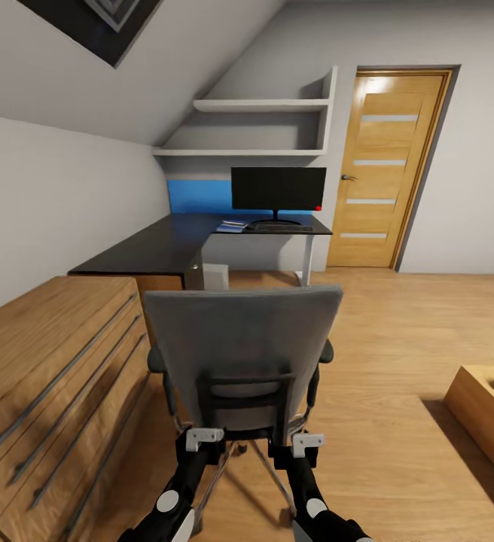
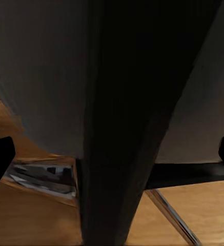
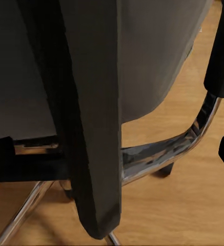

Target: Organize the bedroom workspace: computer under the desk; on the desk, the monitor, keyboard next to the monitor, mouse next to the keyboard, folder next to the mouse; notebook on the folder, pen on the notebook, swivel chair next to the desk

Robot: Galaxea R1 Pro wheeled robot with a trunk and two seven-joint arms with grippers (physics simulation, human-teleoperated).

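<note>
Grippers sit behind the swivel chair: the left gripper and the right gripper both have jaws spread wide around the backrest frame, touching nothing clearly. Farther ahead, the desk carries the folder, keyboard and monitor.

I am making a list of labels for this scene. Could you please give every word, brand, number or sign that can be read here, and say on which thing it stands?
No readable text in any view.
The monitor: black screen, no brand visible; only a small red dot at its lower corner.
The blue item on the desk: too small to tell any print.
The swivel chair, the door and the wooden drawers: no lettering.
</note>
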